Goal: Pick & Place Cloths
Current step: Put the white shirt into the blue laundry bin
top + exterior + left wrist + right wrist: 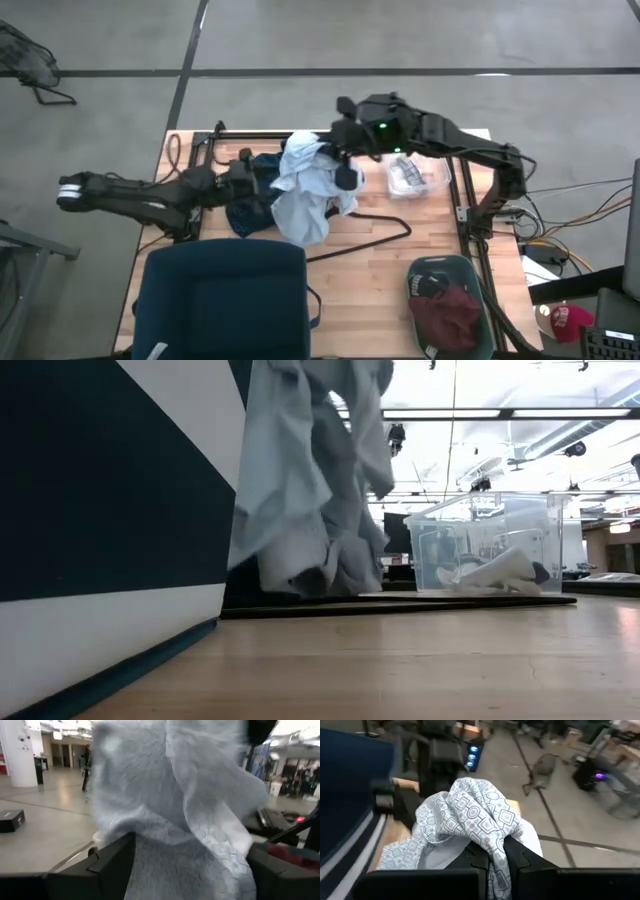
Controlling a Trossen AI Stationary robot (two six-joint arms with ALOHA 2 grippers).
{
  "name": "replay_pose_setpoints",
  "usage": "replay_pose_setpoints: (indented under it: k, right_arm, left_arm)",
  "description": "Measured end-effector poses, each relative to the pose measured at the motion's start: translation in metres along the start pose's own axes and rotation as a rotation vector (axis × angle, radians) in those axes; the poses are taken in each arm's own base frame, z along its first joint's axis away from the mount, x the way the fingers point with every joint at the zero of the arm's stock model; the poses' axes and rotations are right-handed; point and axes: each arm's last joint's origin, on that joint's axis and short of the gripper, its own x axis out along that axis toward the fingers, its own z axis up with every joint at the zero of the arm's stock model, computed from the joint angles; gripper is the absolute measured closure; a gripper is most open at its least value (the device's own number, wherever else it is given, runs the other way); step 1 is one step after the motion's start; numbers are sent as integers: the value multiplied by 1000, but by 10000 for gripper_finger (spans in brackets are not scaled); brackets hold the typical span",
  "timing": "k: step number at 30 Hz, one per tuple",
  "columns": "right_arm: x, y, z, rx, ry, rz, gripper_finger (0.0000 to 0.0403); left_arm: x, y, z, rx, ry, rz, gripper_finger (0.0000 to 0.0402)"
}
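Shirt [305, 185], pale blue-white with a small geometric print, hangs lifted above the middle of the table [380, 270], its folds draping down toward the wood. The right gripper [492, 856] has its jaws clenched on a bunch of this shirt near its top, with fabric spilling over both fingers [517, 855]. The left gripper [185, 865] reaches in from nine o'clock with its jaws spread wide, and the hanging shirt fills the gap between them. Just beside the shirt at nine o'clock lies a navy garment [255, 200] on the table. At three o'clock a clear plastic box [418, 176] holds small grey-white socks [495, 572]. A thin black hanger [375, 235] lies at five o'clock of the shirt. Farther off at five o'clock, a maroon piece [447, 316] lies in a grey-green basket [470, 268]. A dark blue bin [220, 300] stands at seven o'clock.
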Motion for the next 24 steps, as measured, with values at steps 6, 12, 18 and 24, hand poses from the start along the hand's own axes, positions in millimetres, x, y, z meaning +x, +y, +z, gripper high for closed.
replay_pose_setpoints:
  k: [6,12,18,24]
  right_arm:
    - [25,4,3,18,-27,158,393]
    - [29,6,5,50,-72,338,393]
    - [26,-1,-1,67,-32,341,392]
    - [27,0,-13,21,23,428,392]
  left_arm:
    - [30,-4,-3,12,58,113,109]
    - [47,-9,-1,74,37,87,98]
    - [53,-19,7,135,9,-186,97]
    - [51,-20,21,84,-118,-188,97]
